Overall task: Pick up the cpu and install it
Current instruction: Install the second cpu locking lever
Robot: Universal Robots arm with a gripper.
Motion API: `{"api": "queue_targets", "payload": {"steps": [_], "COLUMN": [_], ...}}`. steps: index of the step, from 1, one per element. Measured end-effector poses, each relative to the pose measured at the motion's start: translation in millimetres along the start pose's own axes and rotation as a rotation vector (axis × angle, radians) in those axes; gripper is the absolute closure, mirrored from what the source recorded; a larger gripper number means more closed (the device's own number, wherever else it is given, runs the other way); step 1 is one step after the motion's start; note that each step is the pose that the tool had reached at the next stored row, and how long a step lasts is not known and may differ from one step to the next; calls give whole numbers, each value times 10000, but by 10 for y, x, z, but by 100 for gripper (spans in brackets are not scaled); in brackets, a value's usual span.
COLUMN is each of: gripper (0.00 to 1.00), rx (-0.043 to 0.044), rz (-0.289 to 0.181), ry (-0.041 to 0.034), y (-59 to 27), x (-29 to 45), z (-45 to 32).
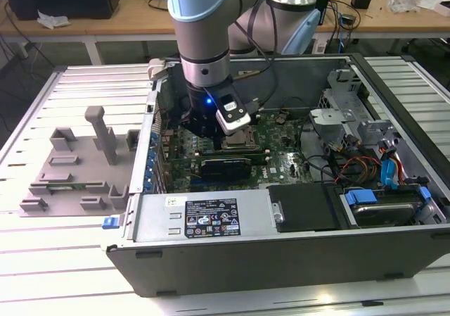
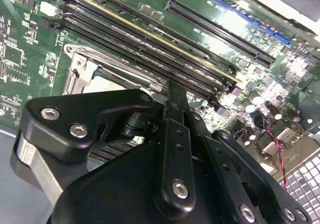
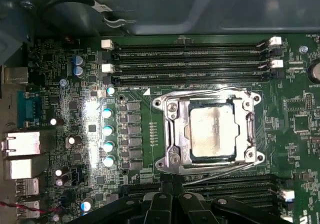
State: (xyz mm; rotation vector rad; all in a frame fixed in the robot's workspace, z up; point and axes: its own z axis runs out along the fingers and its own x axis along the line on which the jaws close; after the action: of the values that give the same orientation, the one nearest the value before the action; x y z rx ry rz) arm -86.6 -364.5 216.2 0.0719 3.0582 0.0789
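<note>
Gripper [image 2: 172, 97] is hovering narrow and empty over the motherboard [image 3: 60, 84], cpu [image 3: 212, 130] sitting in its socket [image 3: 170, 129]

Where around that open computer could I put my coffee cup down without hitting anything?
The ribbed table is bare in front of the grey plastic tray, and again on the exterior view's right beyond the computer case. Inside the case it is crowded: the gripper hangs over the motherboard, beside cables and drive bays.

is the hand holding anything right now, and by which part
Nothing is held. The hand is shut and empty above the motherboard, and the cpu sits in its socket.
</note>
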Motion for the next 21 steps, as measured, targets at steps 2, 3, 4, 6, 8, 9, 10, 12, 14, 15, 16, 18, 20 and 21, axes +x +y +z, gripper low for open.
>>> {"api": "queue_targets", "payload": {"steps": [2, 3, 4, 6, 8, 9, 10, 12, 14, 15, 16, 18, 20, 21], "gripper": [89, 89, 89, 89, 89, 89, 89, 89, 89, 89, 89, 89, 89, 89], "rx": [-64, -71, -72, -71, -175, -230, -262, -356, -523, -672, -931, -1187, -1394, -1484], "rz": [-56, -70, -70, -71, -63, -58, -56, -48, -33, -21, 1, 21, 38, 45], "ry": [6, 6, 7, 7, 11, 14, 15, 19, 26, 32, 43, 53, 62, 65], "y": [-2, -2, -2, -2, -35, -69, -98, -139, -154, -157, -162, -199, -252, -275], "x": [-6, -10, -10, -11, -13, -14, -16, -19, -23, -28, -41, -59, -64, -65], "z": [1, 1, 1, 1, 0, -2, -4, -3, 5, 10, 16, 41, 49, 49]}}
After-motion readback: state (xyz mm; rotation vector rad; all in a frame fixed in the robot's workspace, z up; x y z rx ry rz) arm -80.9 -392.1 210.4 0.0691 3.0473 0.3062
